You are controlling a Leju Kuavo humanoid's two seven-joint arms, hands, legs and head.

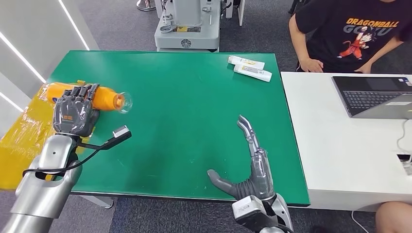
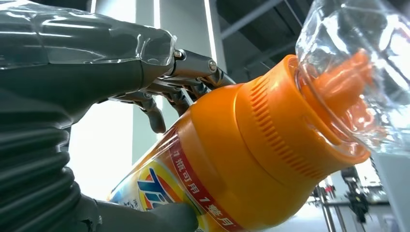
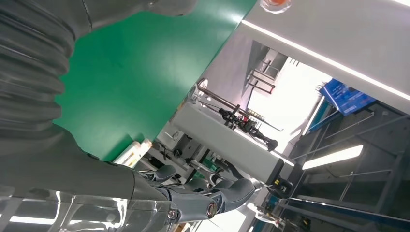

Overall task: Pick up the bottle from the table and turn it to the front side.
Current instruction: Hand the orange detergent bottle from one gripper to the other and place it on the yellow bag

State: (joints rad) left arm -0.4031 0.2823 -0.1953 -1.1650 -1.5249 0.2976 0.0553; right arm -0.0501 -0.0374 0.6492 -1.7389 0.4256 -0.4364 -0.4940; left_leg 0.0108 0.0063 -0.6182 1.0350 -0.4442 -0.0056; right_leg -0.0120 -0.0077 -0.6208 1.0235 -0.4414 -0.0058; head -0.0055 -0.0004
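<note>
Orange plastic fills the left hand [image 1: 74, 115]: an orange detergent bottle [image 1: 104, 98] is held on its side in the air above the left edge of the green table [image 1: 194, 121], and the hand's fingers are wrapped over its body, grasping it. The bottle's clear cap [image 1: 124, 102] points toward the middle of the table. From the left wrist view the thumb [image 2: 159, 217] presses under the label while the darker fingers [image 2: 159, 104] curl over the far side of the bottle [image 2: 232, 159], whose ribbed orange collar meets the transparent cap [image 2: 358, 63].

Yellow wrapped material [image 1: 22, 133] sits just beside the table's left edge, under the bottle's base end.

The right hand [image 1: 248, 167] hovers over the table's near edge, released, its fingers stretched out straight and its thumb spread wide, holding nothing.

At the table's far right corner lie two white tubes [image 1: 250, 68], side by side. A white desk [image 1: 350, 160] abuts the table's right side, carrying an open laptop [image 1: 374, 94]; a person in a black printed T-shirt [image 1: 350, 31] sits behind it.
</note>
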